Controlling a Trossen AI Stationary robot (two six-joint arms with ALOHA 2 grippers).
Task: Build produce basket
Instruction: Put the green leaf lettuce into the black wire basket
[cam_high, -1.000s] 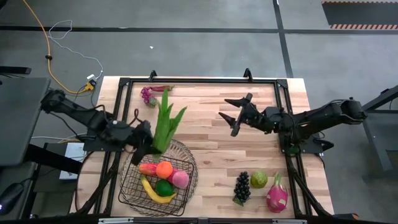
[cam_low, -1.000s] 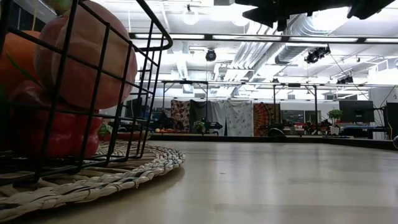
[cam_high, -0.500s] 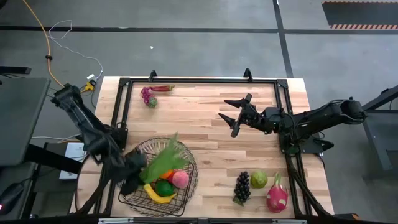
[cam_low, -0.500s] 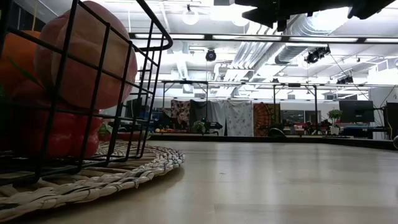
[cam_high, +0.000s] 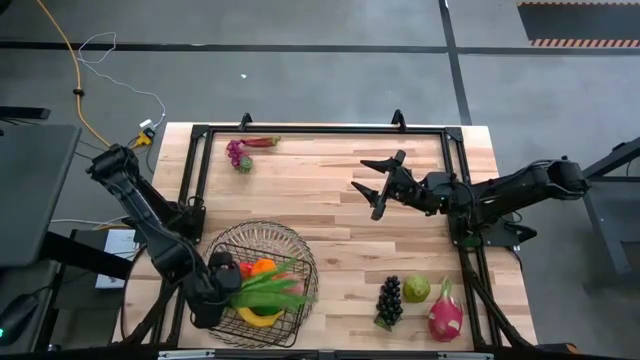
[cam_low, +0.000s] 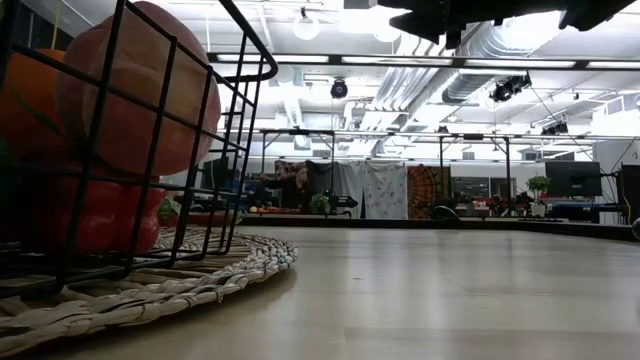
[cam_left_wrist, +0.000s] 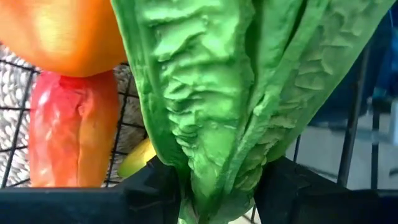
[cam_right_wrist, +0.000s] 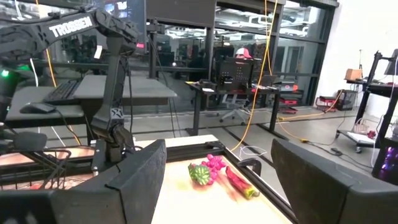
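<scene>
The rectangular dark wire basket (cam_high: 296, 250) stands on a woven mat (cam_low: 170, 285) near the table's left near corner. In it lie an orange (cam_high: 263, 267), a red-yellow mango (cam_left_wrist: 71, 137), a banana (cam_high: 258, 318) and a peach (cam_low: 140, 90). My left gripper (cam_high: 226, 288) is at the basket's left side, shut on a leafy green vegetable (cam_high: 272, 290) that stretches right across the fruit. My right gripper (cam_high: 374, 188) hovers open over the table's far middle, touching nothing. My left gripper pinches the leafy green's narrow stalk end (cam_left_wrist: 214, 177) between its two fingers (cam_left_wrist: 155, 190). It comes from the table's left, slanting down into the basket. The leaves spread away from the fingers and lie over the fruit, pointing toward the table's right.
Dark grapes (cam_high: 389, 299), a green fruit (cam_high: 416, 289) and a pink dragon fruit (cam_high: 446, 312) lie at the right near corner. Purple grapes with a red-green piece (cam_high: 241, 152) lie at the far left. A black frame (cam_high: 320, 130) borders the table. Bare wood lies between.
My left gripper has moved toward the near edge and down along the basket's left side, turning as it went. The leafy green, first pointing toward the far edge, has swung down and now lies across the fruit, pointing right.
</scene>
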